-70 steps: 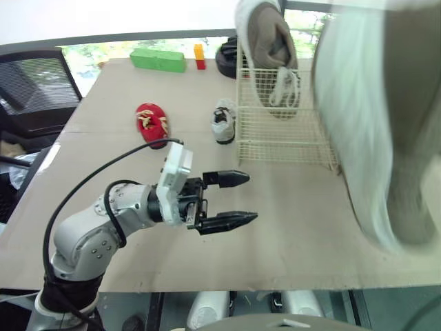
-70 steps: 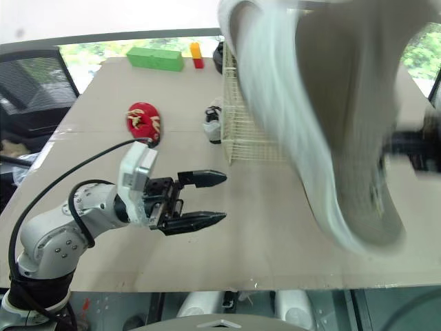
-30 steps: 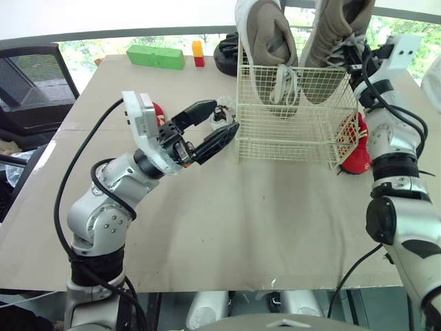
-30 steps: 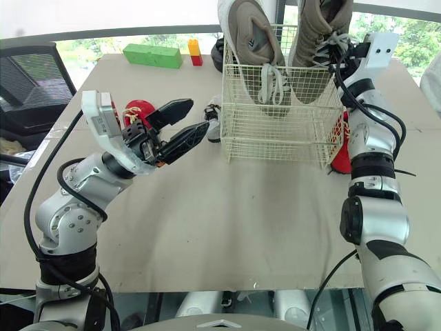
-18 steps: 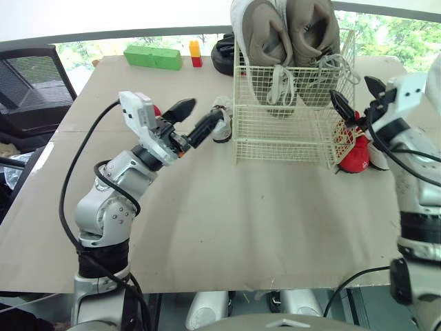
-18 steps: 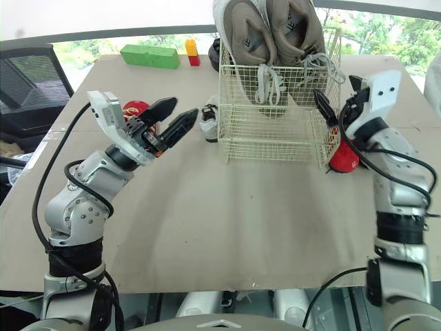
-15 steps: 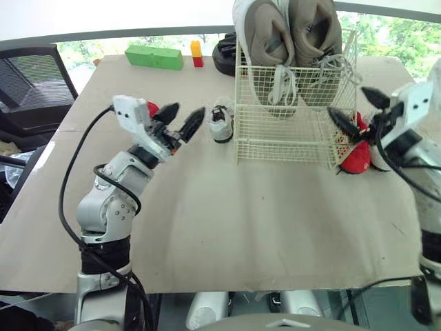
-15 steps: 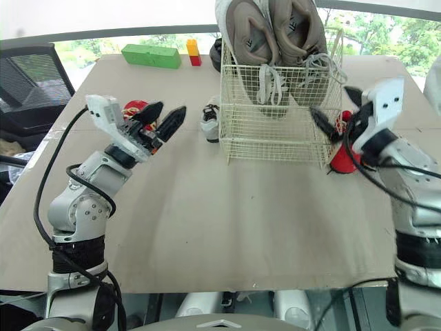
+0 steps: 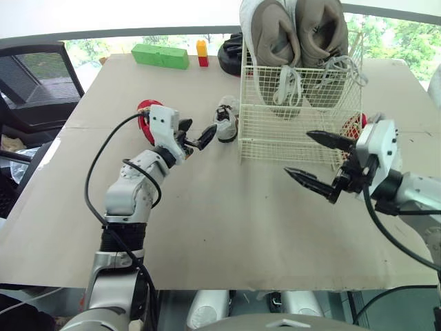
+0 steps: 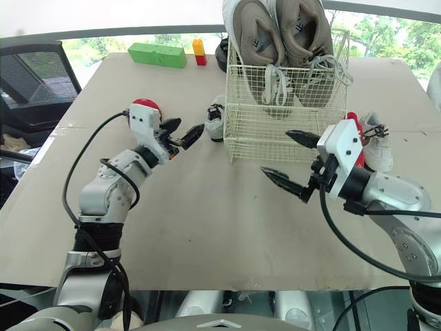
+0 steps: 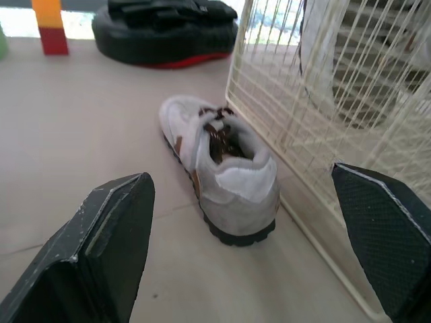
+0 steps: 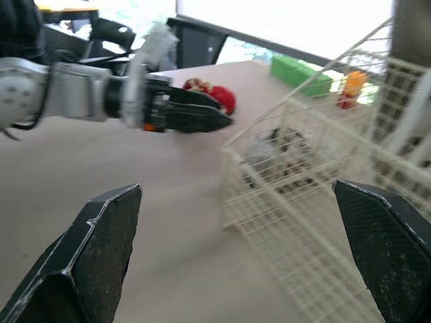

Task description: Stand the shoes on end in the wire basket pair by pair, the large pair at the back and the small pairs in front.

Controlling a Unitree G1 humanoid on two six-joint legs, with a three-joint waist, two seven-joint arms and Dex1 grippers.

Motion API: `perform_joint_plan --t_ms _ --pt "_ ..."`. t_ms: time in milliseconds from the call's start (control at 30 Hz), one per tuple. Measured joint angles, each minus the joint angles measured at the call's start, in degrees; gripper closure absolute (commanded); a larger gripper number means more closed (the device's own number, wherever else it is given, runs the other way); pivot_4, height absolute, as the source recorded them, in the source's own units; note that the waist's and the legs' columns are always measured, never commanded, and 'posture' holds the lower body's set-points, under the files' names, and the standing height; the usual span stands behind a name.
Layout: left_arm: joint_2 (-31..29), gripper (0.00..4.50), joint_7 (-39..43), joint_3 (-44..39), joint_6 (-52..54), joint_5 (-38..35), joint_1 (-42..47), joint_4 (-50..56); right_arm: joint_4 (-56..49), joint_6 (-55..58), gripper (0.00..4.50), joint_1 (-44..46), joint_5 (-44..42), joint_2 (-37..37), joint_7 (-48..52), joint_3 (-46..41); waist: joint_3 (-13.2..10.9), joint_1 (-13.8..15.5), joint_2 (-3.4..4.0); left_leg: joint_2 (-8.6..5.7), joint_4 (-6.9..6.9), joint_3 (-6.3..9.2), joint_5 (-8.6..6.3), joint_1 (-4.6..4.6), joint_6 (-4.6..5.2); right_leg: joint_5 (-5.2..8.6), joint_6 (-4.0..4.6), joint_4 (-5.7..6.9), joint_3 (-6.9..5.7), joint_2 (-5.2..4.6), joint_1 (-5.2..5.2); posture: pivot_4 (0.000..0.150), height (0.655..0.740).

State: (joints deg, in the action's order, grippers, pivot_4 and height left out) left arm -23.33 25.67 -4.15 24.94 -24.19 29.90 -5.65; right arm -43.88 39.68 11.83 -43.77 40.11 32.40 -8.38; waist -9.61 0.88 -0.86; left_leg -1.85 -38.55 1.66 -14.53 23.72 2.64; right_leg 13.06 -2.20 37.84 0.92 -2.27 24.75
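Grey small shoe (image 11: 223,180) lies just ahead of the left gripper (image 9: 198,133), whose fingers are spread and empty. Right gripper (image 9: 298,152), spread wide, holds nothing just before the wire basket (image 9: 275,132).

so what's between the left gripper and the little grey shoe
Only bare table between the left gripper and the grey shoe, seen in the left wrist view.

Large pair (image 9: 298,34) upright in basket (image 9: 298,134); small shoe (image 9: 225,118) just left.

The surface (image 9: 227,227) bears a basket (image 9: 289,141), a grey shoe (image 9: 225,121) just beside it, a red shoe (image 10: 142,104), a green block (image 9: 160,56).
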Motion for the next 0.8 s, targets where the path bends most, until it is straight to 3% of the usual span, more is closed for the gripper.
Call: perform_joint_plan --t_ms 200,267,300,367,400,433,500,567,667,800 --pt "6.02 0.0 -0.19 2.94 -6.39 6.5 9.03 -15.9 -2.65 0.24 0.09 -0.86 -2.1 -1.37 -2.81 -0.08 0.02 0.12 -0.07 -0.03 -0.09 0.03 -0.12 0.03 0.21 0.0 -0.01 0.0 -0.05 0.0 -0.03 0.15 0.74" --pt "7.28 1.0 0.93 4.08 -9.35 8.38 11.89 -21.17 -2.79 0.28 0.0 -0.79 -2.07 -1.48 -3.75 0.21 0.02 -0.09 -0.07 -0.02 -0.08 0.01 -0.12 0.01 0.2 0.0 -0.01 0.02 -0.03 0.02 -0.02 0.15 0.74" --pt "7.37 1.12 0.98 4.1 -9.59 8.51 12.08 -21.55 -2.8 0.29 0.0 -0.8 -2.06 -1.48 -3.8 0.24 0.02 -0.09 -0.07 -0.02 -0.08 0.01 -0.12 0.01 0.2 0.0 -0.01 0.02 -0.03 0.02 -0.02 0.15 0.74" --pt "7.92 2.02 1.81 4.53 -12.98 10.75 13.75 -26.62 -3.56 0.48 0.0 -1.62 -2.15 -1.33 -4.54 0.52 0.03 0.09 -0.08 -0.01 -0.08 0.09 -0.12 0.0 0.21 0.0 -0.01 0.06 -0.12 0.02 -0.03 0.15 0.74" --pt "7.88 2.24 1.9 4.55 -13.61 11.14 13.87 -27.23 -3.78 0.55 0.0 -1.7 -2.22 -1.33 -4.75 0.59 0.03 0.11 -0.08 -0.01 -0.09 0.08 -0.12 0.0 0.21 0.0 -0.01 0.06 -0.11 0.02 -0.04 0.15 0.74" --pt "7.92 2.89 2.16 4.54 -14.3 11.59 14.12 -28.06 -4.1 0.67 0.0 -1.9 -2.42 -1.33 -5.25 0.57 0.04 0.13 -0.08 -0.02 -0.11 0.09 -0.13 0.0 0.22 0.0 -0.01 0.05 -0.11 -0.01 -0.07 0.15 0.74" --pt "8.06 3.72 2.39 4.48 -15.07 11.99 14.54 -29.03 -4.64 0.98 0.0 -1.95 -2.91 -1.33 -5.75 0.59 0.05 0.11 -0.09 -0.03 -0.17 0.07 -0.14 0.01 0.24 0.0 -0.01 0.03 -0.1 -0.01 -0.09 0.15 0.74" --pt "8.07 4.32 2.39 4.2 -15.42 12.35 14.42 -29.21 -4.82 1.01 0.0 -1.95 -3.03 -1.34 -6.22 0.76 0.05 -0.01 -0.09 -0.03 -0.18 0.06 -0.15 0.02 0.26 0.0 -0.01 0.03 -0.09 -0.02 -0.1 0.15 0.74" --pt "7.81 4.38 1.93 2.11 -16.08 11.82 10.57 -24.67 -4.47 1.02 0.0 -1.3 -2.52 -1.37 -6.51 2.1 0.05 -0.43 -0.09 0.02 -0.17 0.04 -0.15 0.01 0.25 0.0 -0.01 0.05 -0.03 0.02 -0.04 0.15 0.74" --pt "6.56 4.38 2.26 -5.22 -16.84 4.59 1.46 -9.03 -0.65 1.5 0.0 5.14 -2.09 -1.9 -6.61 3.73 -0.01 -1.82 -0.19 0.11 -0.16 0.0 -0.13 0.04 0.19 -0.01 0.0 0.09 0.05 0.04 0.07 0.15 0.74"
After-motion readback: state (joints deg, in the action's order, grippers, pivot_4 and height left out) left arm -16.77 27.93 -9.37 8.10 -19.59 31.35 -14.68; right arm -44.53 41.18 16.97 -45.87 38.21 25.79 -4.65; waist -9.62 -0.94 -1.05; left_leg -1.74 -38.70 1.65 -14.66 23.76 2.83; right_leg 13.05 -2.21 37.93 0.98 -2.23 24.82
